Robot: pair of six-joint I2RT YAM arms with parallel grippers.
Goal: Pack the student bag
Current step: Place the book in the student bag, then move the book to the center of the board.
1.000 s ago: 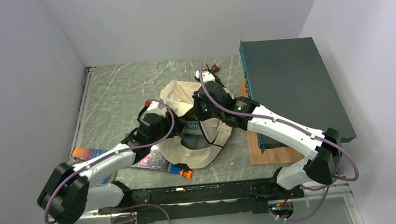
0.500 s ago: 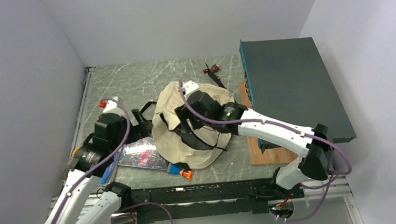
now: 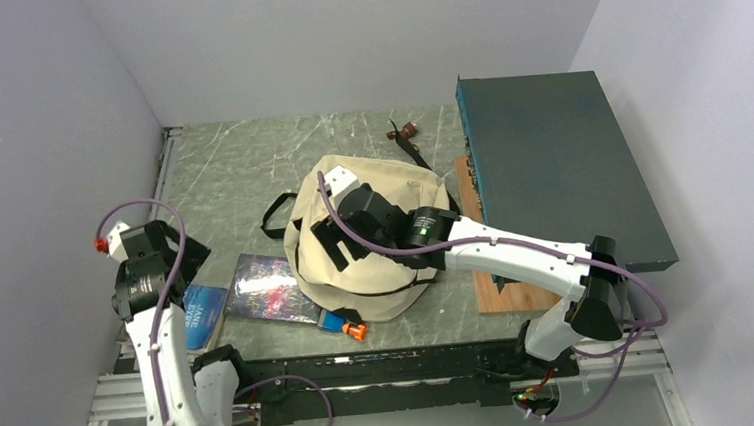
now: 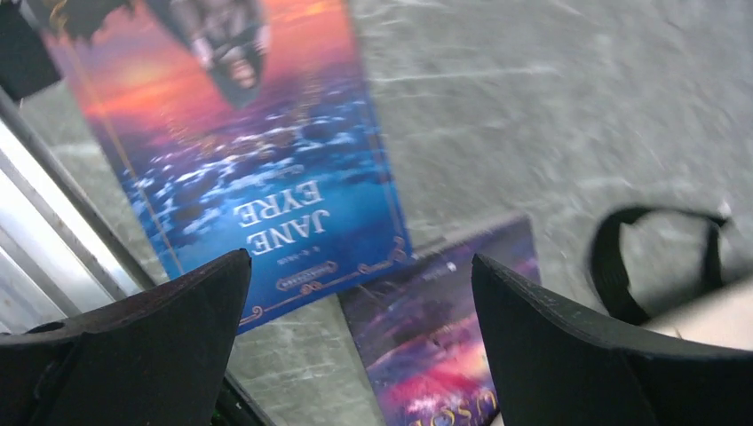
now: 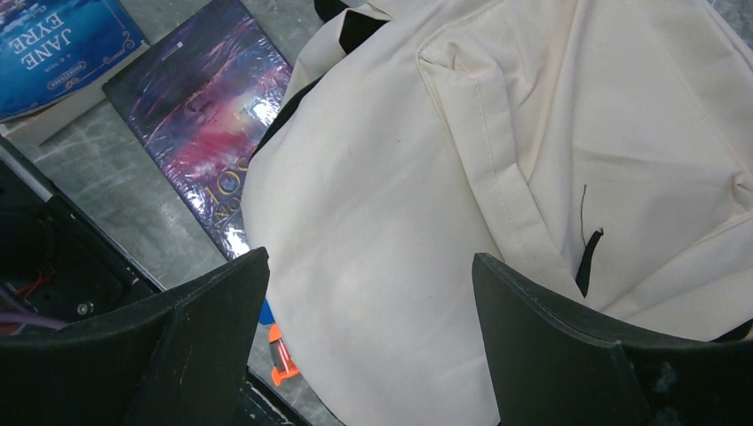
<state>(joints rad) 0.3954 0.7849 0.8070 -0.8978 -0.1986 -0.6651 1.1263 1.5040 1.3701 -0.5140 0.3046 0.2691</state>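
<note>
Left end effector [image 4: 360, 266] withdrew over the books [image 4: 266, 177], right end effector [image 5: 368, 262] over student bag [image 5: 533, 133]; both apart.

The far left of the table [image 3: 220, 174] lies bare, giving open room between the left wall and the student bag [image 3: 358, 279]. To the right, the dark teal box [image 3: 560, 160] walls off that side, and the right arm [image 3: 516, 253] crosses the gap to the bag. Near left, two flat books lie side by side: Jane Eyre [image 3: 203, 313] and a purple book [image 3: 266, 289], which seems to touch the bag's edge. A black strap loop [image 3: 275, 212] juts out left of the bag
</note>
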